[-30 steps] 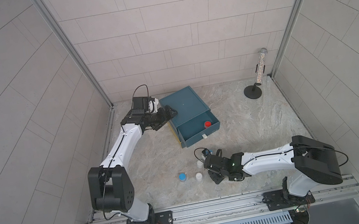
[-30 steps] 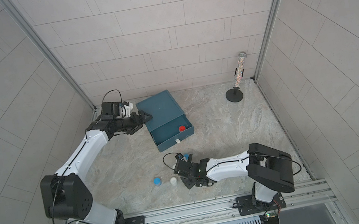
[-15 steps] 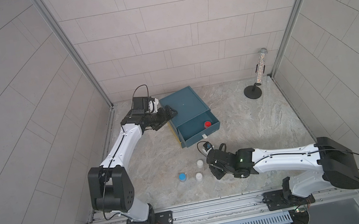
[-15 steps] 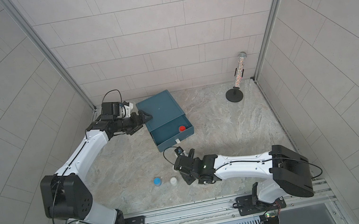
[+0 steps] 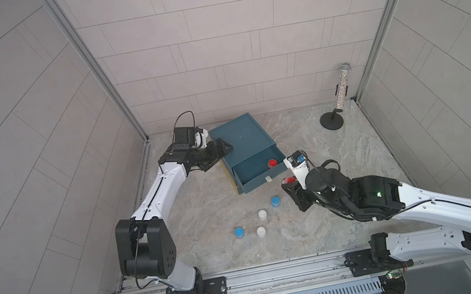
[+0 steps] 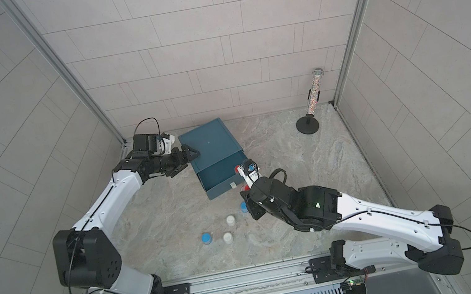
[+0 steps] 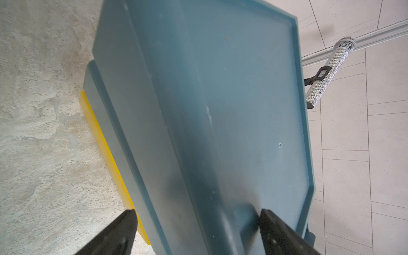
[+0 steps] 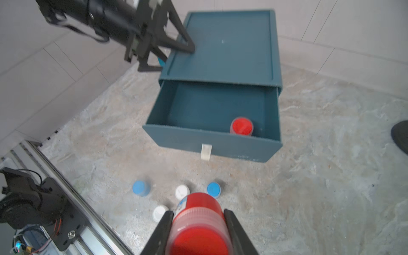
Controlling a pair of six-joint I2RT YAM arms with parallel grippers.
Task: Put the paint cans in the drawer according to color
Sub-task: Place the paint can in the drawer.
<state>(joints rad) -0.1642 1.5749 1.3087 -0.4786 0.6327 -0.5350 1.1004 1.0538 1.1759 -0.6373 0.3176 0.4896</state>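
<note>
**Arm hardware, visual check**

Both arms are wearing white link shells between black joint housings: left arm [image 5: 165,184], right arm [image 5: 428,208]. A thin black cable [image 5: 184,113] is arching over the left wrist. A green light [image 5: 379,193] is glowing on the right arm's black housing. Left hand [image 5: 219,158] and right hand [image 8: 198,212] are showing black tapered fingers. The black base plate [image 5: 217,291] is showing screw heads.

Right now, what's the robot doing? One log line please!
right gripper: shut on red can | drawer: open, second red can inside | left gripper: open, astride cabinet | loose: two blue cans, two white cans
</note>
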